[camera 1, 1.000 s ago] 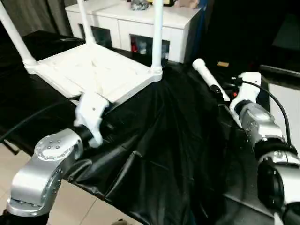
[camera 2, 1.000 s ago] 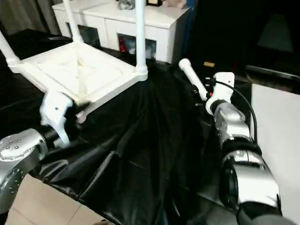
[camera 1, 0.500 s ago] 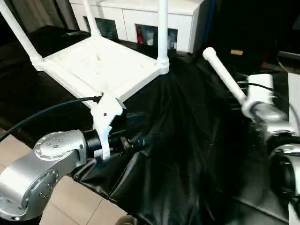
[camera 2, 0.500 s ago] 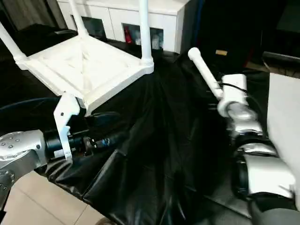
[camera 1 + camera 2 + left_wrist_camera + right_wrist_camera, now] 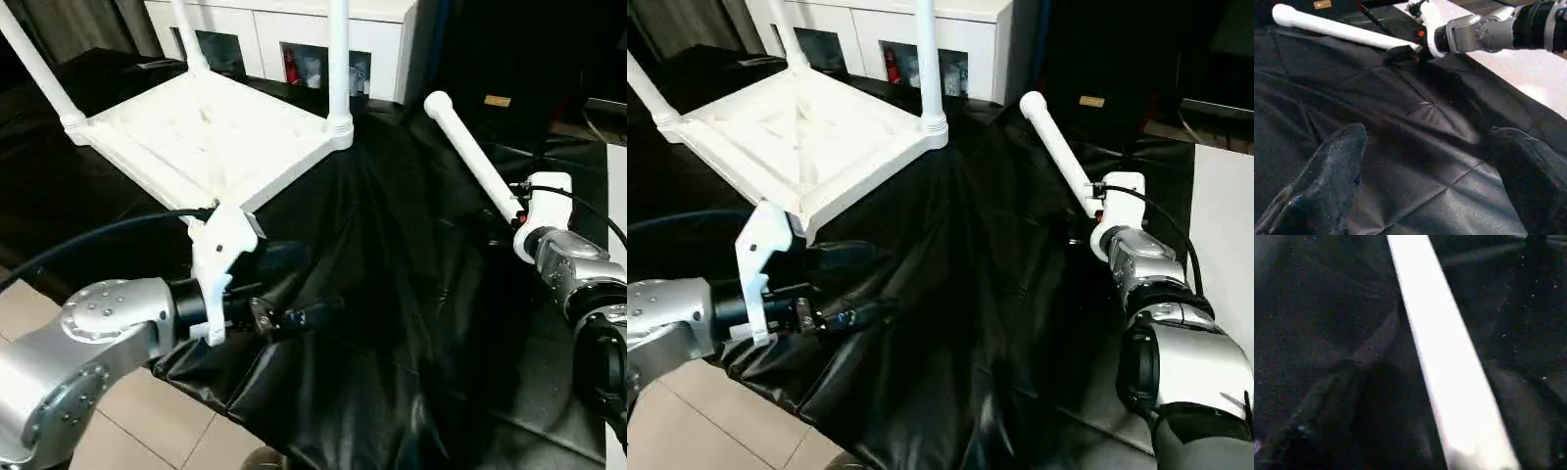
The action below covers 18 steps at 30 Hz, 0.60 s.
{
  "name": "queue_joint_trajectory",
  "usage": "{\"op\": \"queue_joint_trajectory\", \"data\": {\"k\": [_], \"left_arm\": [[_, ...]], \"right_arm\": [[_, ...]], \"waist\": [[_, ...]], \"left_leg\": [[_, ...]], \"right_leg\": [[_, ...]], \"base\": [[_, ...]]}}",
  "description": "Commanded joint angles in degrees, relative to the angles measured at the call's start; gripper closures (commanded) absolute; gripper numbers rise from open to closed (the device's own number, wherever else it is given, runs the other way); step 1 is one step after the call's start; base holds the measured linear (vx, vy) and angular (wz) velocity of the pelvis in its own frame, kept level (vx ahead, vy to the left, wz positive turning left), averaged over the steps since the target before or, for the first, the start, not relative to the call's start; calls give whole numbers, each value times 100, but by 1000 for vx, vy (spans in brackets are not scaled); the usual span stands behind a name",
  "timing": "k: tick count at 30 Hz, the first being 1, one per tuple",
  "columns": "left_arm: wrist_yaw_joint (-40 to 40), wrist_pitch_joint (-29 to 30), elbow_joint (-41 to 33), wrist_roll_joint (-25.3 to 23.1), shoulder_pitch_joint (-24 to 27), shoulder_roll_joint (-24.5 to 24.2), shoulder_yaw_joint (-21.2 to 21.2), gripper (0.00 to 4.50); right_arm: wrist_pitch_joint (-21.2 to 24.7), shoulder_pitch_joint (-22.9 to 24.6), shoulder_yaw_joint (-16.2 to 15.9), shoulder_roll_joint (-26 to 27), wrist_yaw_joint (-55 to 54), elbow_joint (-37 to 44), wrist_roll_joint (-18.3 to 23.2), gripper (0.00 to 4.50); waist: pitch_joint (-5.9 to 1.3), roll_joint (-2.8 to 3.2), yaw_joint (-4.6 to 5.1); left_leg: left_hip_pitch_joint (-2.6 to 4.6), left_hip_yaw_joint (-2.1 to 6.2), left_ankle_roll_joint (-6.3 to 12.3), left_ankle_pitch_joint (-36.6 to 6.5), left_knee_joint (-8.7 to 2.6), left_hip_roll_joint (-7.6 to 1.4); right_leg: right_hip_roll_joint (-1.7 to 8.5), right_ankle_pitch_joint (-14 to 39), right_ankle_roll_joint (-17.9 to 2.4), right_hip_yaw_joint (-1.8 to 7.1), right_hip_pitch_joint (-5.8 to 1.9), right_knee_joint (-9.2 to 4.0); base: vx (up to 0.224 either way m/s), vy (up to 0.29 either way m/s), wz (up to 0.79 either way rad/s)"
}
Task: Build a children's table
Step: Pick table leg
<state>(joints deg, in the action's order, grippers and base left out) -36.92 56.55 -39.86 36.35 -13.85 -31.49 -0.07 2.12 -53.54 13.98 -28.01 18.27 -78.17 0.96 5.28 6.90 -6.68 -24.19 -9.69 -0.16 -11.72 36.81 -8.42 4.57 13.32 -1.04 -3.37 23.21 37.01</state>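
table top: white children's table (image 5: 201, 137) lies upside down on the black cloth (image 5: 392, 294), ribbed underside up, at the far left of the draped table.
legs fitted: three legs stand in corner sockets; the nearest one (image 5: 338, 59) rises at the far right corner.
open socket: the near corner of the top, just above the left wrist bracket, looks empty; it is partly hidden, so not certain.
loose leg: fourth leg (image 5: 470, 157) lies across the cloth on the right, well apart from the top, its thick end pointing away from the robot.
right claw: right claw (image 5: 1415, 396) straddles the loose leg, a finger on either side; it does not pinch the tube yet.
left claw: left claw (image 5: 1425, 161) spread wide, empty, well above bare cloth near the top's front corner.
risk, grip: the smooth tapered tube could slide or swing if lifted on a loose bite so near one end.
risk, cloth: loose folds may snag a finger or drag the top.
risk, seating: nothing steadies the top; pushing the leg in could shove or tip it.
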Motion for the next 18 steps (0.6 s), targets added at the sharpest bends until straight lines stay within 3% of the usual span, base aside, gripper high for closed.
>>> {"op": "queue_joint_trajectory", "data": {"k": [1, 6, 10, 11, 18], "left_arm": [[38, 34, 5, 26, -48, -117, 68, 0], [69, -10, 45, -26, -73, -142, 54, 0], [51, -20, 32, 9, -56, -218, 33, 0], [27, -37, 30, 1, -42, -269, 12, 0], [22, -104, 112, -43, -103, -258, -36, 0]], "right_arm": [[70, 40, -69, -8, 114, -19, -114, 60], [193, 41, -267, -25, 224, -30, -331, 98], [287, 44, -408, -39, 264, -41, -524, 127], [328, 39, -410, -40, 265, -44, -544, 127], [357, 52, -398, -53, 358, -40, -545, 188]], "waist": [[-363, -105, -32], [-365, -139, -33], [-366, -127, -37], [-366, -102, -37], [-371, -91, -43]], "left_leg": [[139, 174, 493, -802, -473, -401], [138, 165, 479, -747, -474, -404], [135, 166, 505, -711, -469, -403], [136, 168, 482, -761, -474, -402], [152, 164, 365, -919, -487, -411]], "right_leg": [[401, 427, -1757, 224, -243, -372], [410, 508, -1742, 237, -239, -385], [410, 544, -1739, 234, -235, -386], [405, 588, -1719, 233, -234, -390], [413, 663, -1718, 241, -233, -399]], "base": [[0, 0, 0], [0, 0, 0], [0, 0, 0], [0, 0, 0], [0, 0, 0]]}}
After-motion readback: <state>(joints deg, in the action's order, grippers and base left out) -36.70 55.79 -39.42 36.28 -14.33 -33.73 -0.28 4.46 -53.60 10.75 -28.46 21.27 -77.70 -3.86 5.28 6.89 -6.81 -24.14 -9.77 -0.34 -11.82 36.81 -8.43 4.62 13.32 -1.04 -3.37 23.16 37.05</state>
